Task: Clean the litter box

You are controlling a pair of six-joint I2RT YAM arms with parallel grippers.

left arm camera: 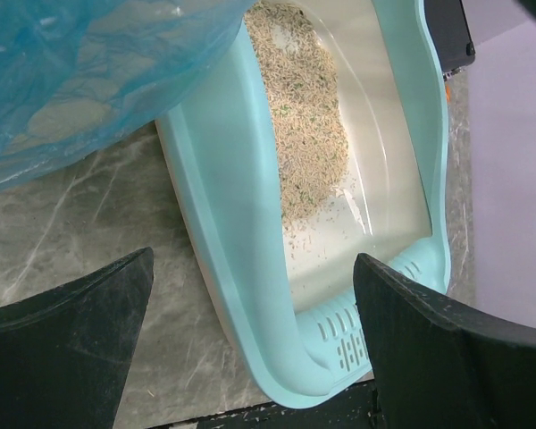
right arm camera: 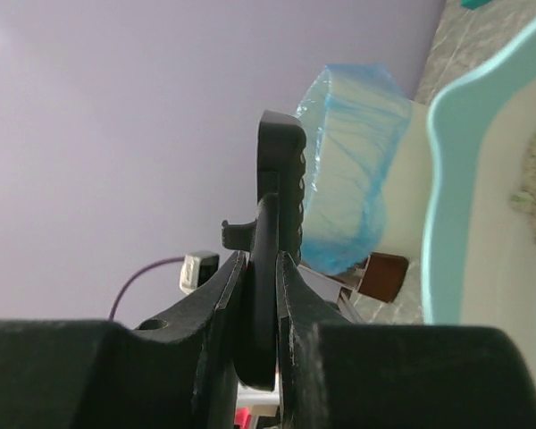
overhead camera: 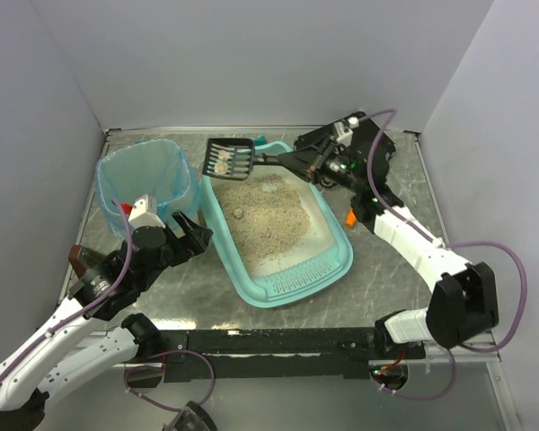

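— Where did the litter box (overhead camera: 298,285) sit?
— Centred on the table (overhead camera: 377,287). The right gripper (overhead camera: 298,162) was clamped on a black scoop (overhead camera: 236,160), clumps (overhead camera: 222,162) aboard, above its far corner near the blue-bagged bin (overhead camera: 142,180). The left gripper (overhead camera: 189,235) had its jaws wide apart beside its left rim.

The litter box (overhead camera: 298,284) is teal outside with a cream inner wall, and its litter (overhead camera: 268,211) is speckled beige. The scoop (overhead camera: 229,158) is black. A translucent blue bag (overhead camera: 175,175) lines the bin. The surface (overhead camera: 207,292) is grey marble with pale veins. The cables (overhead camera: 512,269) are purple.
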